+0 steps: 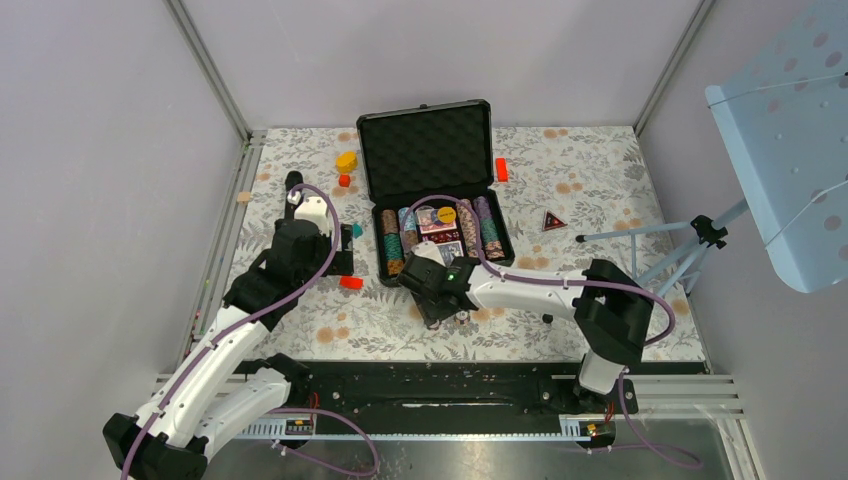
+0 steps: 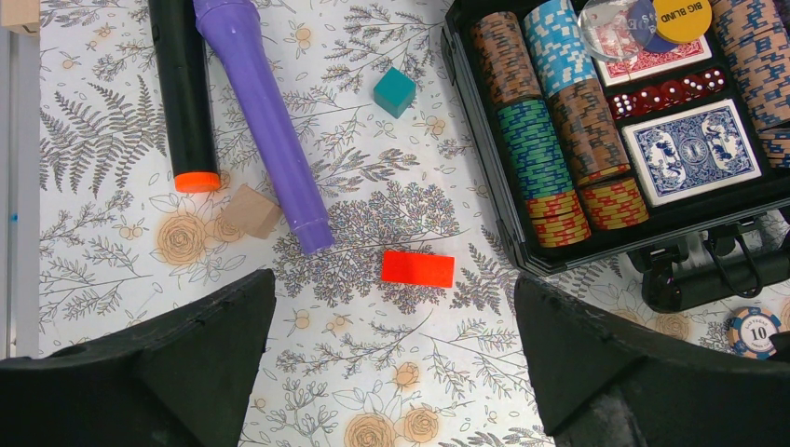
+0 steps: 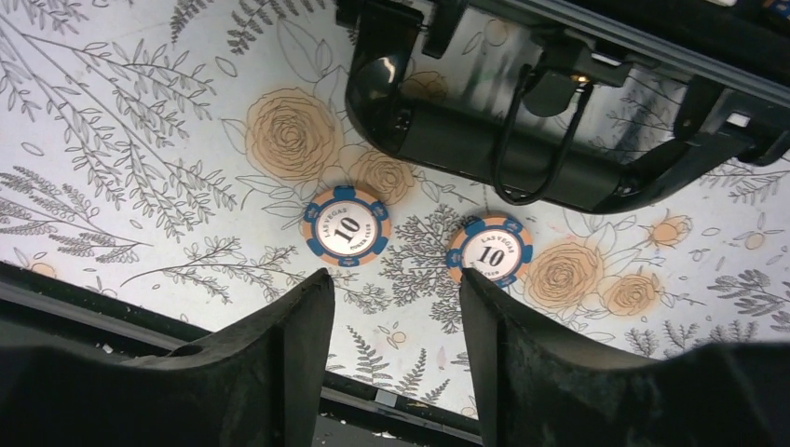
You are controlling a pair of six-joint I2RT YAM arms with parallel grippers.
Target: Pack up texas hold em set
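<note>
The black case (image 1: 372, 160) lies open at the table's middle back, its foam lid up. Rows of striped poker chips (image 2: 536, 149), a card deck (image 2: 691, 149) and red dice (image 2: 666, 93) fill its tray. Two loose "10" chips (image 3: 346, 226) (image 3: 490, 250) lie flat on the cloth in front of the case handle (image 3: 522, 140). My right gripper (image 3: 393, 279) hovers open just short of them with nothing between its fingers. My left gripper (image 2: 393, 298) stands wide open and empty, left of the case. One loose chip (image 2: 753, 331) shows at the left wrist view's edge.
A purple tube (image 2: 265, 121) and a black tube (image 2: 183, 93) lie left of the case, with a teal block (image 2: 395, 91), a tan block (image 2: 250, 210) and a red block (image 2: 417, 268) nearby. A yellow block (image 1: 346, 160) and a tripod (image 1: 680, 250) also stand here.
</note>
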